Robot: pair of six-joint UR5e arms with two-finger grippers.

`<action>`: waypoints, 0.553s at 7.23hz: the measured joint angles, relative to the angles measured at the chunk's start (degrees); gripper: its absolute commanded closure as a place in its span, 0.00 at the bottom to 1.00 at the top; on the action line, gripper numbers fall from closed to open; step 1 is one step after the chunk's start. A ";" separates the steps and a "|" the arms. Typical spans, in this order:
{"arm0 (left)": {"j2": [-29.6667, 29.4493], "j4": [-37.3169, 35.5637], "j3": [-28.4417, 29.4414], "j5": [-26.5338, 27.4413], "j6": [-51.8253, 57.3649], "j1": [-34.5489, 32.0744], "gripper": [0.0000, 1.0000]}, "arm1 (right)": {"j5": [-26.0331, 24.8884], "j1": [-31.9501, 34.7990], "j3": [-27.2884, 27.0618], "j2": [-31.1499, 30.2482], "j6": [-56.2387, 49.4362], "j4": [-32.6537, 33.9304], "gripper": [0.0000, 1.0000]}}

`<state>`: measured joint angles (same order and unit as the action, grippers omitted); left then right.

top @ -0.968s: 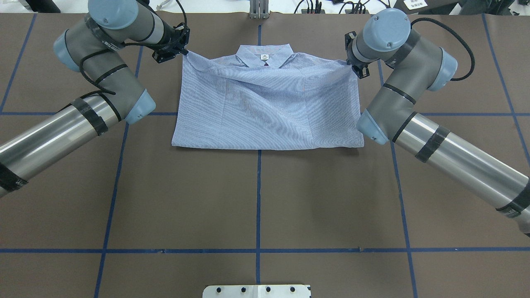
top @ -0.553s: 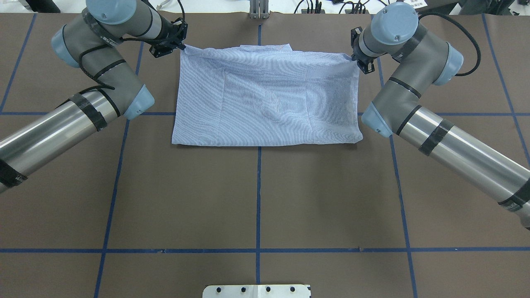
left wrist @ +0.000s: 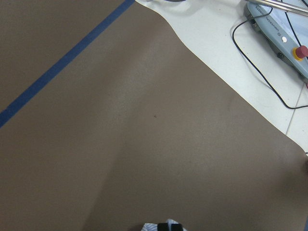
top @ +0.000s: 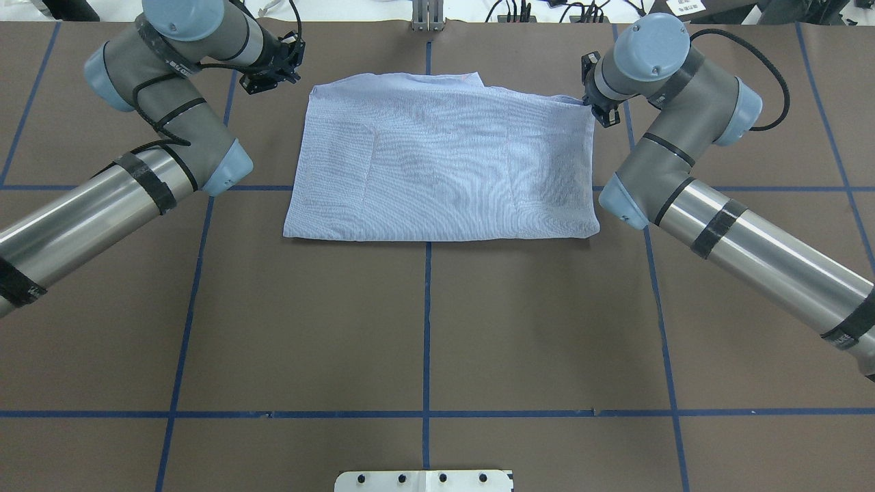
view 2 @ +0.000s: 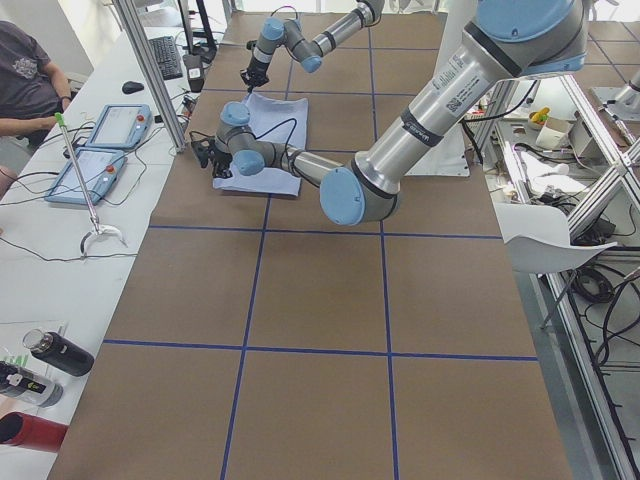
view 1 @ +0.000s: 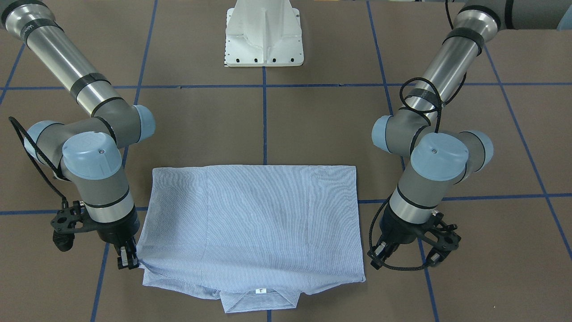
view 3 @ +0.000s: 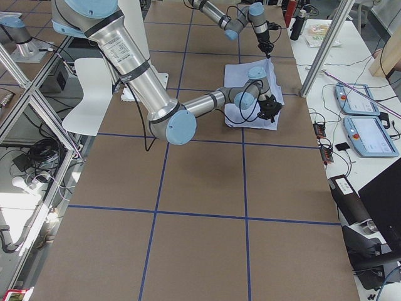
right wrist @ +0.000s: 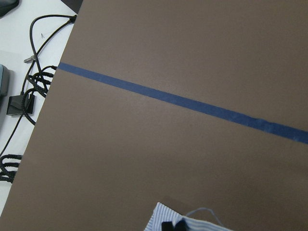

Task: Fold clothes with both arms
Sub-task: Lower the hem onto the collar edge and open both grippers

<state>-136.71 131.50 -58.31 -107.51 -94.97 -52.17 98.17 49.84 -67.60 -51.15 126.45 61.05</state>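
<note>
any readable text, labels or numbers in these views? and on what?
None legible.
Neck label on the shirt: dark mark, too small.
Sticker on the left arm: print, blurred.
Black band on the right arm: pale lettering, too small.
White tag beyond the table: blurred.

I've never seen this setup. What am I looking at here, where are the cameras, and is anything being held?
Two robot arms work at a brown table marked with blue tape. One camera looks down from behind the robot, one faces it, two watch from the table's ends, and one sits on each wrist. A folded light blue striped shirt lies flat. The right arm grips one collar-side corner in its jaws; the left arm has its jaws just clear of the other.
</note>
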 measured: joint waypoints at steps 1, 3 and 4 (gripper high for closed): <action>-0.03 0.04 0.24 0.01 0.77 0.03 0.61 | 0.00 -0.08 0.44 0.15 -0.02 -0.09 0.01; 0.05 0.62 0.01 0.02 1.63 -0.12 0.57 | 0.05 -0.10 0.76 1.32 0.09 -0.08 0.00; 0.53 1.95 -0.13 0.00 3.14 -0.46 0.54 | 0.30 -0.10 0.51 1.52 0.10 -0.07 0.00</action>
<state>-136.19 133.46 -58.44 -107.51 -91.83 -52.63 98.47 49.74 -67.08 -49.62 126.55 60.99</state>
